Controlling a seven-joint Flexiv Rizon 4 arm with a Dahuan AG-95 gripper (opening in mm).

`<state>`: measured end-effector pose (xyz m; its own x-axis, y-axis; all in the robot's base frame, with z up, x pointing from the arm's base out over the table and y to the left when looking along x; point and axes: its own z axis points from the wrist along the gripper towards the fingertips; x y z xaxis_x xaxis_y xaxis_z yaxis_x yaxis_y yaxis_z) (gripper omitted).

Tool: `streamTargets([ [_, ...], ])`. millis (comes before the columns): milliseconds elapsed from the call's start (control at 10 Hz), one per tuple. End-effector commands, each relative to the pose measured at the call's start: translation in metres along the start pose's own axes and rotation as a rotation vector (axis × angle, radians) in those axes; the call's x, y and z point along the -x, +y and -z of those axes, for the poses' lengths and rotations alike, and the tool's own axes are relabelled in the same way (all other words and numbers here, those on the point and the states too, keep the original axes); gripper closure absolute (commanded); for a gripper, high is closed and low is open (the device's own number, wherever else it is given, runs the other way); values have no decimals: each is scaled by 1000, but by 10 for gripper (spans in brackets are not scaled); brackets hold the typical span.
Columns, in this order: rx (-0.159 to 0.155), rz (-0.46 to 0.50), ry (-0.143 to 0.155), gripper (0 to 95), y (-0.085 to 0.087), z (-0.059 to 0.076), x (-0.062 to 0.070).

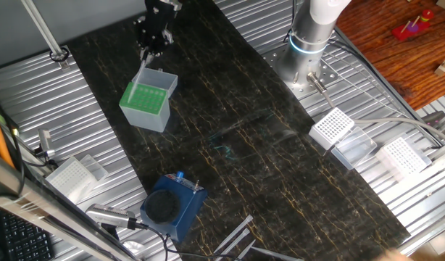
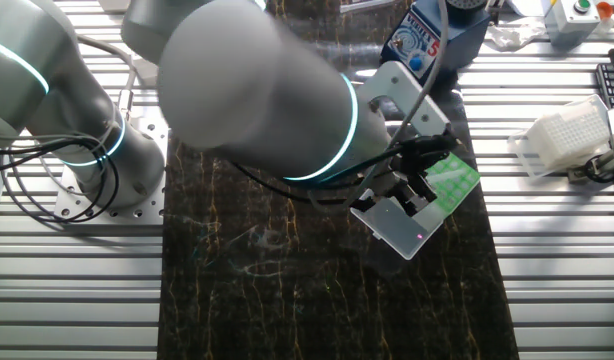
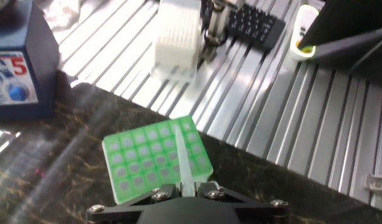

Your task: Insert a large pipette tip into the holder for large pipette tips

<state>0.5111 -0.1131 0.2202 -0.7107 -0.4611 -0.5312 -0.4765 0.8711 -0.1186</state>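
The holder for large pipette tips (image 1: 146,99) is a pale box with a bright green hole grid; it sits on the dark mat at the far left of one fixed view. It also shows in the hand view (image 3: 156,158) and the other fixed view (image 2: 453,178). My gripper (image 1: 151,42) hangs just above its far edge. The gripper (image 3: 186,186) is shut on the large pipette tip (image 3: 182,155), a whitish cone that points down over the green grid. The tip shows as a thin pale line (image 1: 143,61) above the box.
A dark blue block with a round black top (image 1: 171,204) stands at the mat's near edge. White perforated racks (image 1: 333,127) (image 1: 401,154) lie on the right, another (image 1: 72,176) on the left. The arm base (image 1: 307,51) stands at the back.
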Motion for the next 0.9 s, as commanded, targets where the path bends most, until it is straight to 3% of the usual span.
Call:
streamTargets([
  [100, 11, 3, 30, 950, 1, 0, 0],
  [200, 18, 3, 42, 950, 1, 0, 1],
  [400, 52, -8, 98, 950, 1, -3, 1],
  [600, 54, -21, 101, 950, 2, -8, 2],
  [900, 60, -7, 145, 950, 2, -8, 2],
])
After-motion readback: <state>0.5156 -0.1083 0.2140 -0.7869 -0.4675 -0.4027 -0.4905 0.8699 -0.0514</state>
